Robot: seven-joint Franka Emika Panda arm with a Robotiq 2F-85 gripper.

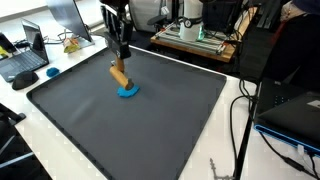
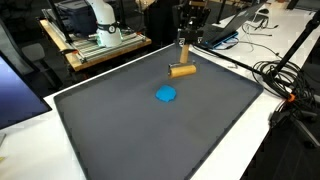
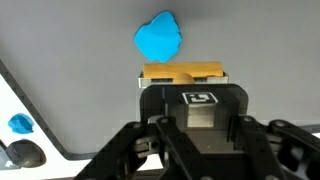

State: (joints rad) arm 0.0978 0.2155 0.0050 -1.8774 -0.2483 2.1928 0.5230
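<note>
A short wooden roller is held up over a dark grey mat [image 1: 170,120], where a blue crumpled lump [image 1: 128,91] lies. Both also show in an exterior view, the roller [image 2: 181,71] and the lump [image 2: 167,95]. My gripper [image 1: 120,52] is closed on the roller's handle. In the wrist view my gripper's body [image 3: 190,120] fills the lower half. The roller [image 3: 182,73] shows just beyond it, and the lump [image 3: 158,38] beyond that. The fingertips are hidden.
The mat sits on a white table [image 1: 225,150]. A laptop [image 1: 25,55] and cables stand past one end. A bench with equipment [image 2: 95,40] and a mass of cables [image 2: 285,85] border the other sides. A small blue item [image 3: 20,124] lies off the mat.
</note>
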